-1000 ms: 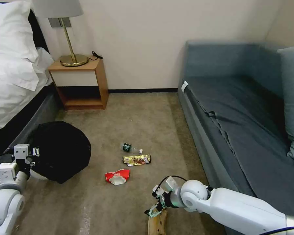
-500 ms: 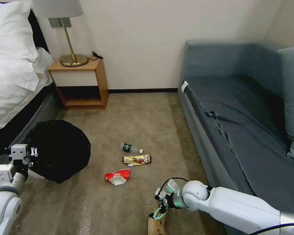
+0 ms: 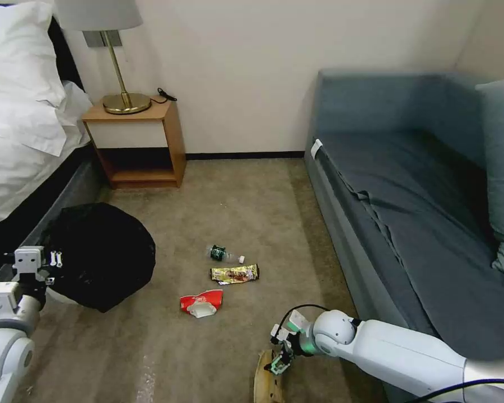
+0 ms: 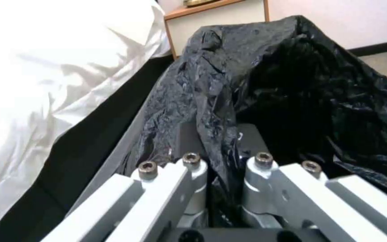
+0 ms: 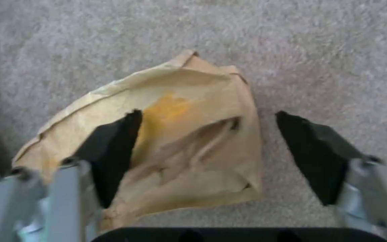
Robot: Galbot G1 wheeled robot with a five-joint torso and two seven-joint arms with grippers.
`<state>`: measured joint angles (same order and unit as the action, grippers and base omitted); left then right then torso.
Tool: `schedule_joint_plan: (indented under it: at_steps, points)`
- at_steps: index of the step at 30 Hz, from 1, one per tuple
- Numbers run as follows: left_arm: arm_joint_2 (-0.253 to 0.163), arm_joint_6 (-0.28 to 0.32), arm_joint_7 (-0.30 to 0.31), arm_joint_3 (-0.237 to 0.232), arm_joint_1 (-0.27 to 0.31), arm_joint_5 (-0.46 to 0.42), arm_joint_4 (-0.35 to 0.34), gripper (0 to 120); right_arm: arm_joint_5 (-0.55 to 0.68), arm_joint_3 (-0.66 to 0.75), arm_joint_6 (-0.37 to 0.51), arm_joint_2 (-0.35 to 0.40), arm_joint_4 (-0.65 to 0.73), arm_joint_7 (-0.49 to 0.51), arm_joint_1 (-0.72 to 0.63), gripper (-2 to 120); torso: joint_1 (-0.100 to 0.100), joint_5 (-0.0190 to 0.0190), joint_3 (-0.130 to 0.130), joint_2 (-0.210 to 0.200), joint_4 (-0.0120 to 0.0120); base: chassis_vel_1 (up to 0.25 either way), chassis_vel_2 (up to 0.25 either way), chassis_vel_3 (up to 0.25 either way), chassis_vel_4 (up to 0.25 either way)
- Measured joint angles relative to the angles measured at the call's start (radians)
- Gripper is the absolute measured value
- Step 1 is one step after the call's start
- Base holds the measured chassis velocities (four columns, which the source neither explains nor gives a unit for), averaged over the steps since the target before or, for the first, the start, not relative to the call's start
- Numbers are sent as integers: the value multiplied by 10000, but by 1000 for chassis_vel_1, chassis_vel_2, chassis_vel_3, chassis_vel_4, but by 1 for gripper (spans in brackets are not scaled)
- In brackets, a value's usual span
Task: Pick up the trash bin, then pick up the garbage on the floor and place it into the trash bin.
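The trash bin (image 3: 98, 254), white with a black bag liner (image 4: 292, 84) over it, hangs tilted at the left beside the bed. My left gripper (image 3: 36, 267) (image 4: 220, 144) is shut on its bag-covered rim. My right gripper (image 3: 278, 362) (image 5: 208, 117) is open low over the carpet, its dark pads (image 5: 113, 151) straddling a brownish-yellow crumpled paper bag. More garbage lies mid-floor: a small bottle (image 3: 225, 254), a gold wrapper (image 3: 234, 273) and a red-and-white wrapper (image 3: 201, 303).
A bed (image 3: 22, 112) runs along the left and a grey sofa (image 3: 420, 212) along the right. A wooden nightstand (image 3: 137, 143) with a brass lamp (image 3: 123, 101) stands at the far wall. Carpet (image 3: 235, 196) lies between them.
My right gripper has dropped lower and slightly rightward onto the paper bag. My left arm has drifted a little to the left with the bin.
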<state>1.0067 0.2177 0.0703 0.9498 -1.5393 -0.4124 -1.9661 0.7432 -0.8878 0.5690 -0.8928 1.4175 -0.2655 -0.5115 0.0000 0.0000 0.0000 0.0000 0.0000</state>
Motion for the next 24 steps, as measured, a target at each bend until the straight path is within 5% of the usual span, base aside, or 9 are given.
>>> schedule_joint_plan:
  at_steps: [19,24]
  points:
    - [-76,-93,29,184,-185,-140,-116,5,-69,437,-12,276,652,-21,-339,6,0,0,0,0,-1,0,0,0,0]
    - [-61,-93,57,268,-264,-192,-184,5,-65,584,-11,367,922,37,-365,0,0,0,0,0,0,0,0,0,0]
